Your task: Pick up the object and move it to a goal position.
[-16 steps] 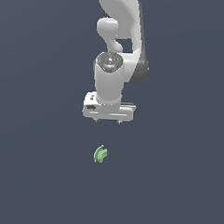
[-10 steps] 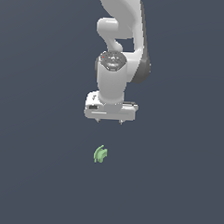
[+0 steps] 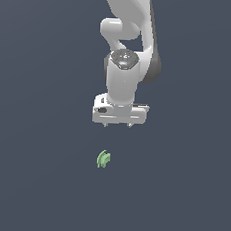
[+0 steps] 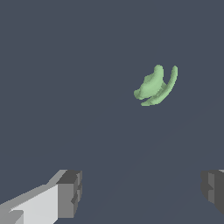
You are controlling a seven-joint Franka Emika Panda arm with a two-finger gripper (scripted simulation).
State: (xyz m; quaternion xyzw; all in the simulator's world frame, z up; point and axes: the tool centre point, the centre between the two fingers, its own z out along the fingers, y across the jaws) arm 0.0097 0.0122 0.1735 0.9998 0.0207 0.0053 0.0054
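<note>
The object [image 3: 103, 159] is a tiny pale green curved lump lying on the dark grey floor. In the exterior view it sits below my white gripper [image 3: 117, 124] and slightly toward that view's left, with a clear gap between them. Only short finger stubs show under the hand there. In the wrist view the object [image 4: 156, 86] lies well beyond the fingertips, off to one side of the midline. My gripper [image 4: 142, 194] is open, its two grey fingers [image 4: 70, 192] wide apart with nothing between them.
The dark grey floor [image 3: 37, 180] spreads flat all around. The white arm [image 3: 128, 41] rises behind the gripper toward the top of the exterior view.
The gripper has shifted a little toward the exterior view's right. The object has not moved.
</note>
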